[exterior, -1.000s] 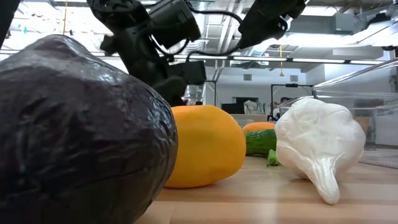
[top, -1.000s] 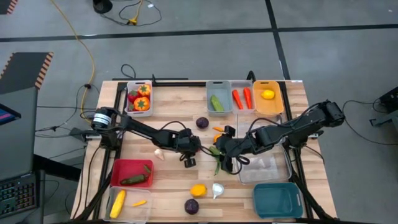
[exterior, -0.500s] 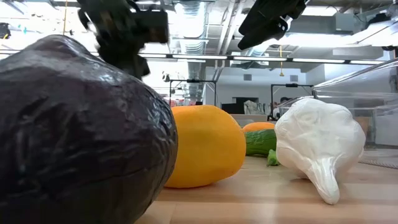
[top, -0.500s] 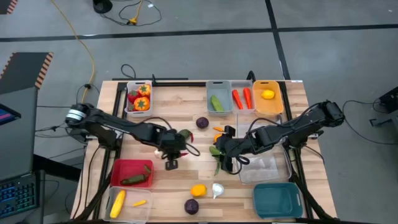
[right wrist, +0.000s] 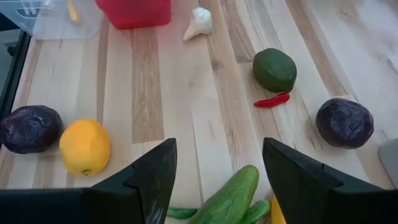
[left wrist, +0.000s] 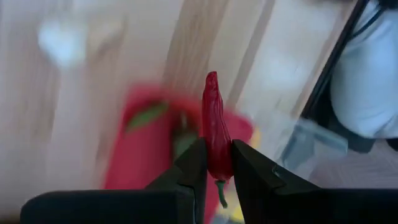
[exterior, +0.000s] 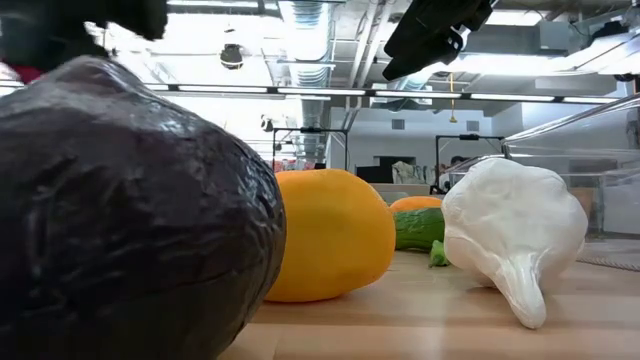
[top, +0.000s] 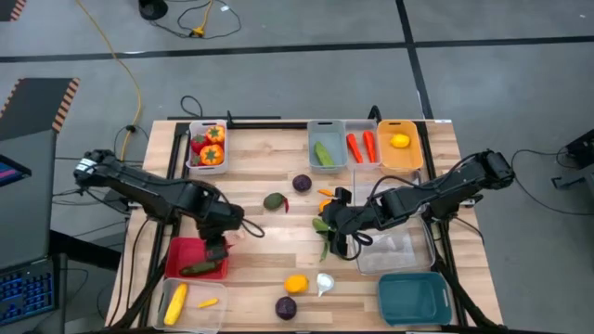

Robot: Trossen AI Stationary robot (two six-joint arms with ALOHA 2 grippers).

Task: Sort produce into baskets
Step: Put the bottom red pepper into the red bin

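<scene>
Landmark: red basket (top: 196, 258), at the table's (top: 269, 158) near-left area.

Left gripper (top: 219, 250) is hovering over the red basket's right edge, fingers (left wrist: 193, 168) pinching a red chili pepper (left wrist: 215, 145) near its stem end; the pepper is sticking out forward past the fingertips. In the left wrist view the basket is lying blurred beneath the pepper, with green produce inside. From above, a dark green cucumber (top: 201, 268) is lying in that basket.

Right gripper (top: 336, 228) is sitting well to the right of the red basket, near the table's middle, fingers (right wrist: 155, 177) spread wide and holding nothing. A green cucumber (right wrist: 229, 196) is lying just ahead between those spread fingers; contact cannot be told.

Loose produce right of the red basket: a green avocado (top: 273, 200) with a second small red chili (right wrist: 272, 99) just beside it, a purple cabbage (top: 302, 183), a lemon (top: 295, 283), white garlic (top: 324, 282) and another purple cabbage (top: 286, 307) near the front edge.

A clear basket (top: 176, 301) just in front of the red basket is holding corn (top: 175, 303).
</scene>
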